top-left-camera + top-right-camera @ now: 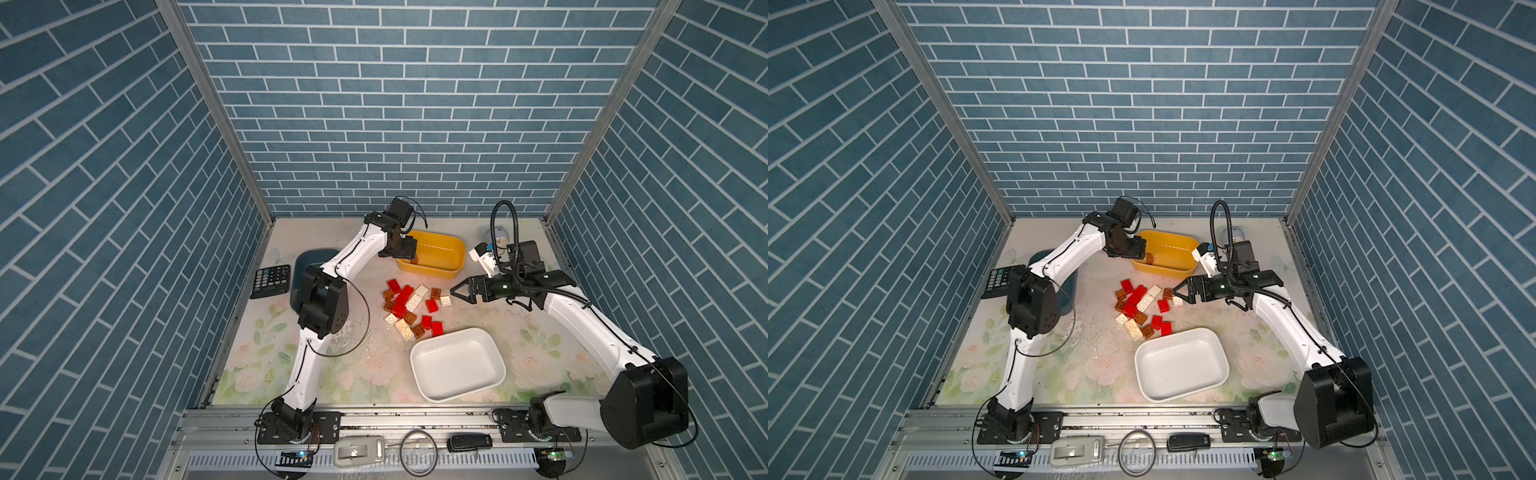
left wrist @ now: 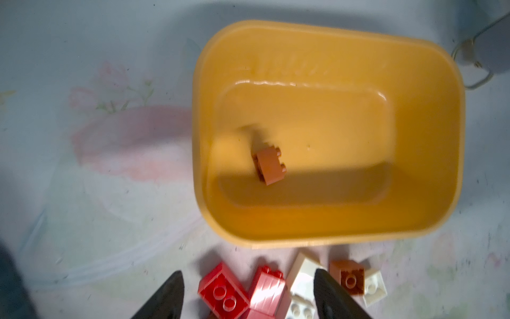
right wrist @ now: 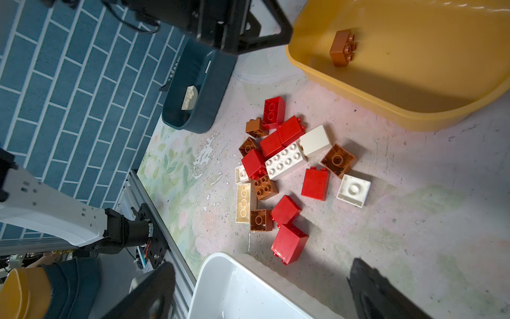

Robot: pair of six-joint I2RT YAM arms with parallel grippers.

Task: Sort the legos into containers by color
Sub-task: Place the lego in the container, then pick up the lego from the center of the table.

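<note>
We see three tubs set around a heap of loose legos (image 1: 413, 305) in the middle of the table (image 1: 365, 374).

The yellow tub (image 1: 442, 249) stands at the far side, about centre. One brown brick (image 2: 270, 165) lies on its floor, tipped on its side, toward the near-left corner. The left gripper (image 2: 247, 272) hangs over that corner. Its claw is apart and holding nothing, and the brick lies clear of both fingers.

The teal tub (image 3: 198, 110) sits at the left, and in both top views the left arm hides much of it. The right wrist view shows us one cream brick (image 3: 190, 98) inside it.

The white tub (image 1: 457, 363) sits near us, right of centre, with its glossy floor in plain view in both top views.

The heap is made of red, brown and white bricks, many of them touching. It rests on the table between the yellow tub and the white tub, outside every tub. The right gripper (image 1: 456, 294) hovers just right of the heap. Its claw is spread wide, pointing left toward the bricks and gripping none of them.
</note>
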